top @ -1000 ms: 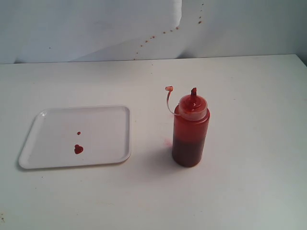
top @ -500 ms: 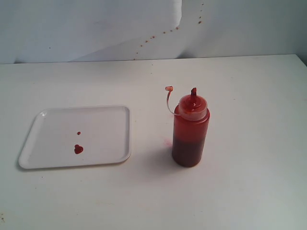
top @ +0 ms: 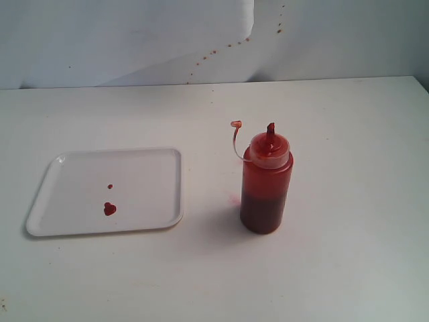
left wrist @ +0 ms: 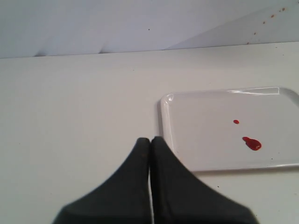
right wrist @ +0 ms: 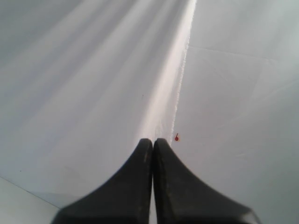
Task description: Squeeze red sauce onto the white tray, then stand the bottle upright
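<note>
- Exterior: bottle upright on the table, right of the tray and well apart from it, with nothing gripping it.
- Darker red in the bottle's lower part, lighter red above.
- Nozzle pointing up and uncapped; tip cap hanging on its thin curved tether, left of the nozzle.
- Tray flat on the table, on the left side.
- Sauce near the tray's middle as one glossy blob, with a smaller drop just behind it.
- Faint pink smear on the table just left of the bottle's base.
- Small red specks scattered on the white backdrop behind.
- Left wrist: left gripper closed tight, black jaws pressed together, empty.
- Tips well above the table, appearing beside one short rim of the tray; not touching it.
- Blob and drop plain on the tray beyond.
- Right wrist: right gripper also closed, jaws together, holding nothing.
- Aimed at the creased white backdrop, with a single red speck showing close to the tips.
</note>
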Robot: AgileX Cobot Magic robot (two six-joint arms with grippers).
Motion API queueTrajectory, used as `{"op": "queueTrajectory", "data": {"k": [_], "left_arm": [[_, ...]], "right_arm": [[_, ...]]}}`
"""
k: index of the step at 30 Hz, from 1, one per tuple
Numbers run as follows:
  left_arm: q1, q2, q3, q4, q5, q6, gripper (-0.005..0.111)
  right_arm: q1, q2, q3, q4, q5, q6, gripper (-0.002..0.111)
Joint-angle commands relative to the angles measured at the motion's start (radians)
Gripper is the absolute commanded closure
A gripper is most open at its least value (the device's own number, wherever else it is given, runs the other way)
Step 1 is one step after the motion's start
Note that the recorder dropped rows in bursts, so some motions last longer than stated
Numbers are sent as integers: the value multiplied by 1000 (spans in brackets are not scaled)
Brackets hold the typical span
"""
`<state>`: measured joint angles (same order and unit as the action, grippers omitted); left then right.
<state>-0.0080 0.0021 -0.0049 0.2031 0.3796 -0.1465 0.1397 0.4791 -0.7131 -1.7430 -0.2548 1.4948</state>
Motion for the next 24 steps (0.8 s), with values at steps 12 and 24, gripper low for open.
{"op": "queueTrajectory", "data": {"k": [12,24], "left_arm": [[-6,-2,5,-20,-5,-7,107],[-3,-2,5,-203,-15,208,107]], "right_arm": [[0,-3,7,-1,4,5,108],[0,-3,7,-1,4,5,108]]}}
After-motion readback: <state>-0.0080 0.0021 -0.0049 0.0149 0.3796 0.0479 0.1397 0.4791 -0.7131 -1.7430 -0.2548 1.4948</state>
